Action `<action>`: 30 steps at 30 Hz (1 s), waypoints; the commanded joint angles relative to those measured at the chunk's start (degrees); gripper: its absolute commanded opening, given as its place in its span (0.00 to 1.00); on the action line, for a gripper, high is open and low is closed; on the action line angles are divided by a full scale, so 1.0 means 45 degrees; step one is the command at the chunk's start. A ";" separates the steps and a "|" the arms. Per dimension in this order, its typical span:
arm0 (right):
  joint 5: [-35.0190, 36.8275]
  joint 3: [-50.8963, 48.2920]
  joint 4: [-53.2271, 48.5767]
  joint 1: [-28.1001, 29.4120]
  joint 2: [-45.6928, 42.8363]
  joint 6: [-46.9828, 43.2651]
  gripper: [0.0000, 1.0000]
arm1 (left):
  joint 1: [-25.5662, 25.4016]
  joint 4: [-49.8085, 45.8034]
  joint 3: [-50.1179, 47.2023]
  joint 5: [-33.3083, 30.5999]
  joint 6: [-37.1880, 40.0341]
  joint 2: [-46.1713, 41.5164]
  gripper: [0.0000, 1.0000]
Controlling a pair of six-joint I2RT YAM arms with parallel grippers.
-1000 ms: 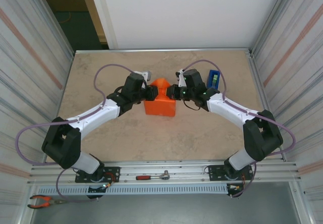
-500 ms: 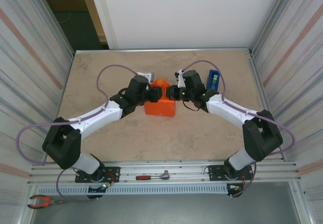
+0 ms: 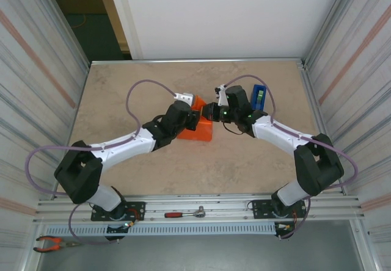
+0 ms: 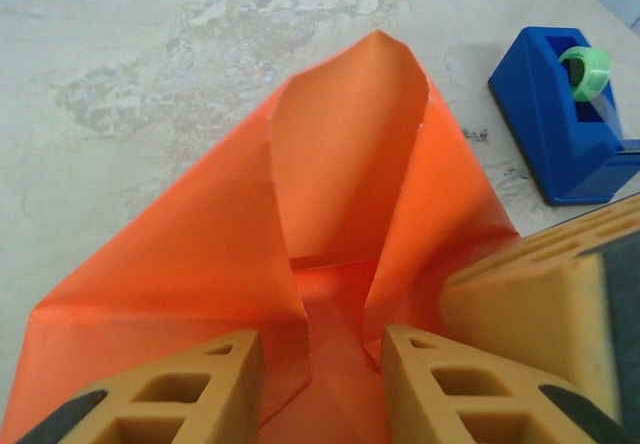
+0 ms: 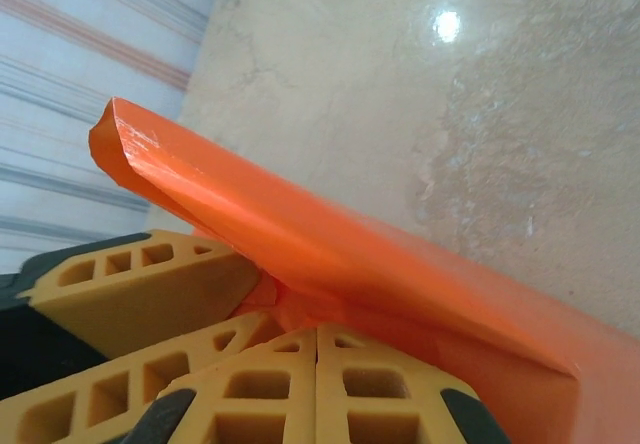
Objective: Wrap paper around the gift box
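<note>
The gift box (image 3: 200, 132) is a bright orange paper-skinned block in the middle of the table. Its far end of paper (image 4: 340, 144) stands up as a pointed, open flap. My left gripper (image 3: 193, 119) is over the box's far left part. In the left wrist view its jaws (image 4: 320, 349) stand open, astride a fold of paper without clamping it. My right gripper (image 3: 207, 112) comes in from the right, shut. Its closed tips (image 5: 317, 329) press against the paper (image 5: 350, 244) at the flap's side. A right finger (image 4: 540, 304) shows beside the flap.
A blue tape dispenser (image 3: 258, 95) with a green roll (image 4: 584, 70) stands just right of the box, behind the right wrist. A red-handled ratchet (image 3: 184, 213) and pliers (image 3: 52, 242) lie on the near rail. Striped walls (image 3: 43, 88) close both sides.
My left gripper has turned almost in place over the box, and its jaws have opened. The raised flap now sits lower and partly behind the left gripper. The right arm has barely moved.
</note>
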 commanded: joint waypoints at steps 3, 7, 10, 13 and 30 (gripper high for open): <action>-0.1700 -0.0087 -0.0295 -0.1695 -0.1167 0.1251 0.00 | -0.0344 -0.1706 -0.0594 -0.0963 0.0489 0.1324 0.36; -0.1897 0.0827 -0.1229 -0.2364 -0.0572 0.0805 0.00 | -0.0414 -0.1586 -0.0800 -0.1260 0.0423 0.1481 0.35; -0.2056 0.1594 -0.1479 -0.2527 0.0535 0.0775 0.00 | -0.0444 -0.1560 -0.0849 -0.1303 0.0394 0.1503 0.35; -0.2292 0.2842 -0.1736 -0.2471 0.1894 0.0752 0.00 | -0.0432 -0.1567 -0.0880 -0.1327 0.0374 0.1501 0.35; -0.4873 0.5560 -0.3299 -0.1101 0.4791 -0.0030 0.00 | -0.0438 -0.1898 -0.0631 -0.1421 0.0082 0.1696 0.35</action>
